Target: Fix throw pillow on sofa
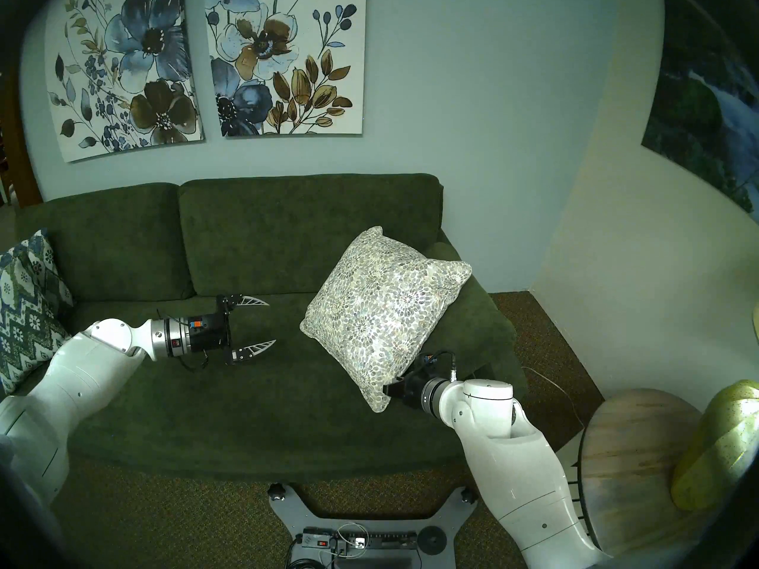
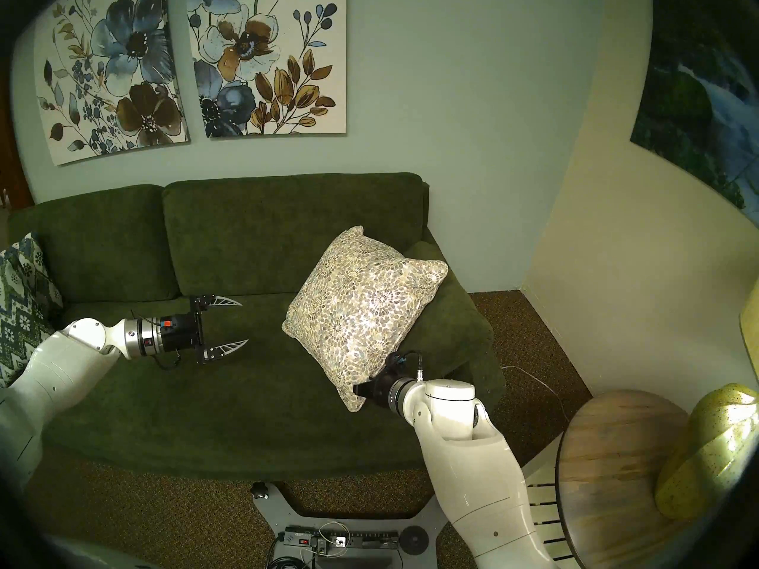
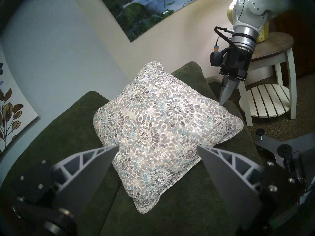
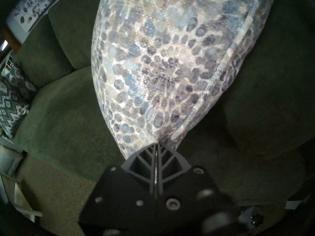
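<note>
Right gripper point(image 4: 156, 145) is pinching the near corner of the throw pillow point(image 1: 384, 313), fingers pressed flat together on the fabric seam. Right forearm is rising from low at the robot's right, wrist bent inward toward the sofa point(image 1: 263, 244).

Beyond those fingertips the pillow is standing tilted on the right seat, its far side leaning against the padded sofa arm point(image 1: 464, 309); whether its lower edge is touching the seat is probably unclear from here.

Left gripper point(image 1: 263, 324) is hovering over the seat, well apart from the pillow, jaws spread wide and holding nothing, fingers pointing toward the pillow. Left arm is reaching nearly level from the robot's left.

Behind the left elbow, a zigzag pillow point(image 1: 24, 305) is resting at the sofa's far end.
</note>
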`<action>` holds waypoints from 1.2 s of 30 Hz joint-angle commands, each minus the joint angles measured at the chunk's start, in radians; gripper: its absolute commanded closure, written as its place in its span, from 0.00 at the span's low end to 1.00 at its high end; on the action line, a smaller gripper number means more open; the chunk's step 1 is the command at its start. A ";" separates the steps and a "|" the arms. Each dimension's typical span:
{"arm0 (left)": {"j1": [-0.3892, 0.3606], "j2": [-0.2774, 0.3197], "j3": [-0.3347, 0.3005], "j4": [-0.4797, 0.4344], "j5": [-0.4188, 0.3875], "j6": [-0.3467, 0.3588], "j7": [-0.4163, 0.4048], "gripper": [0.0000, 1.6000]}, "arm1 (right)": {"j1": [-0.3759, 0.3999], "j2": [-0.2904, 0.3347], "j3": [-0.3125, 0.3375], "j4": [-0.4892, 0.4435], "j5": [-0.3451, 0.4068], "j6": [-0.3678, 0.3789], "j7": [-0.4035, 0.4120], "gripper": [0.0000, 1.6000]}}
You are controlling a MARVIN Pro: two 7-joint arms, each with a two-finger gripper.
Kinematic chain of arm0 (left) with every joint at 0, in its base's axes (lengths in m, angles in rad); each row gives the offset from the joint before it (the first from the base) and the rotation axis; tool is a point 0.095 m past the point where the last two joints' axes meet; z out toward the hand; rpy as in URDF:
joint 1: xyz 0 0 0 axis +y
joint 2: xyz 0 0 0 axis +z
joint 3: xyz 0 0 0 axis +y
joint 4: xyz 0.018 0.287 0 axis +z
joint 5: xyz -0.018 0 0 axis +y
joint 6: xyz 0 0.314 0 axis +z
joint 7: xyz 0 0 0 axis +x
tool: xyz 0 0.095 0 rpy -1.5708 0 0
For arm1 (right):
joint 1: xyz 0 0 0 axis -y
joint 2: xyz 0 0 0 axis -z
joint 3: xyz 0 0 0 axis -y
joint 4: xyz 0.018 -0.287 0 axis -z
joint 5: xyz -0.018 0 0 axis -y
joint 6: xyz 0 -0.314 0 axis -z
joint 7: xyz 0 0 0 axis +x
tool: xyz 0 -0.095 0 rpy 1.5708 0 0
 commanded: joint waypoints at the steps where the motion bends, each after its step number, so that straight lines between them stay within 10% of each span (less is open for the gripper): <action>1: -0.055 0.029 0.049 0.004 -0.049 -0.018 -0.103 0.00 | 0.028 0.008 -0.050 0.021 -0.003 0.028 0.038 1.00; 19: -0.085 0.054 0.138 -0.002 -0.069 -0.037 -0.044 0.00 | 0.115 0.012 -0.065 -0.103 0.021 0.222 0.052 1.00; 35: -0.143 0.069 0.243 0.021 -0.139 -0.064 -0.061 0.00 | 0.133 0.060 -0.056 -0.160 0.060 0.222 -0.009 1.00; 36: -0.146 0.071 0.252 0.020 -0.140 -0.065 -0.053 0.00 | 0.133 0.060 -0.057 -0.161 0.063 0.222 -0.013 0.75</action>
